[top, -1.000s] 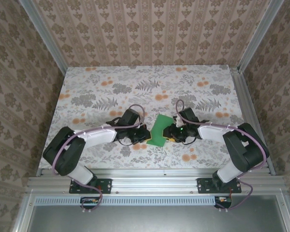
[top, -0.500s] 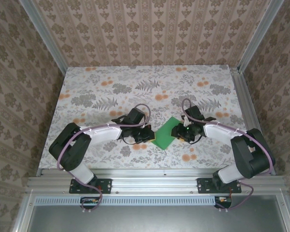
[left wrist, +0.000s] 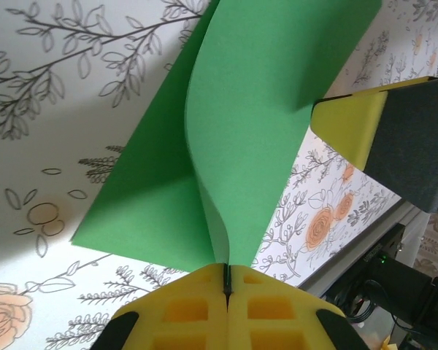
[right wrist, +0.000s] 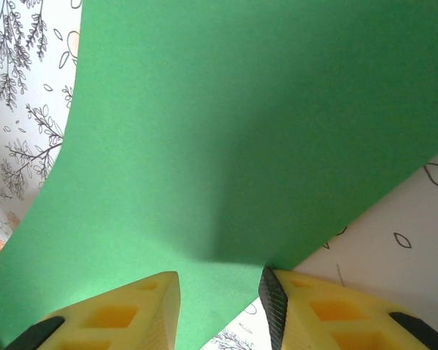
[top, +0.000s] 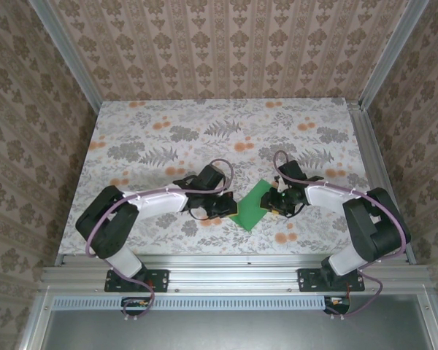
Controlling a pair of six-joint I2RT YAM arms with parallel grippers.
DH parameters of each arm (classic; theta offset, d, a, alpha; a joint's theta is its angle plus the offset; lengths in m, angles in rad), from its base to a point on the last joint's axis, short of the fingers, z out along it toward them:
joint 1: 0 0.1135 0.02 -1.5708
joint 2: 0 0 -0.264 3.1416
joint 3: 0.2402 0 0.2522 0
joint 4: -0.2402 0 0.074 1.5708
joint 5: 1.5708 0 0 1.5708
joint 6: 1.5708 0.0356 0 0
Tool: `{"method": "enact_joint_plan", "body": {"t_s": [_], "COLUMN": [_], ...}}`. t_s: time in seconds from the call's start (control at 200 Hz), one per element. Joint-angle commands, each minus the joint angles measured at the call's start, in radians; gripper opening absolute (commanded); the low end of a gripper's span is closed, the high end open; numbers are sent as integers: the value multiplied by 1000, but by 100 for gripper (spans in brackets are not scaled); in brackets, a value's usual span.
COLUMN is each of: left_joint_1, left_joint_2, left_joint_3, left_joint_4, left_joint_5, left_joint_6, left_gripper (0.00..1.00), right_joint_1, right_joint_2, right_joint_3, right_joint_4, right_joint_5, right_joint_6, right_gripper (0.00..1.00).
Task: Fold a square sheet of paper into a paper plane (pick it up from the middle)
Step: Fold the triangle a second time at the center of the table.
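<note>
One green sheet (top: 250, 210) between left tool (left wrist: 226, 271) and right tool (right wrist: 220, 286)

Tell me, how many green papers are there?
1. The green paper is near the front middle of the table. The left gripper pinches one edge; the right gripper has open jaws around the opposite side.

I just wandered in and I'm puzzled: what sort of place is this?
Probably a robot test booth: left arm and right arm bolted to an aluminium rail, wallpapered walls boxing in a floral tabletop.
</note>
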Motion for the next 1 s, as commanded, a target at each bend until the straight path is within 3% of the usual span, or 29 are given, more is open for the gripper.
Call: {"method": "enact_joint_plan", "body": {"t_s": [0.0, 0.995], "left_joint_1": [-16, -74], "left_joint_2": [30, 266], "left_joint_3": [47, 267], "left_joint_4": [-25, -16], "left_joint_5": [-7, 64], "left_joint_6": [36, 71], "left_gripper": [0, 0], "right_joint_1": [-1, -1], "right_joint_2": [19, 23], "right_joint_3": [1, -19], "right_joint_4": [-7, 12], "right_joint_5": [23, 16], "right_joint_6": [-12, -37], "right_gripper": [39, 22]}}
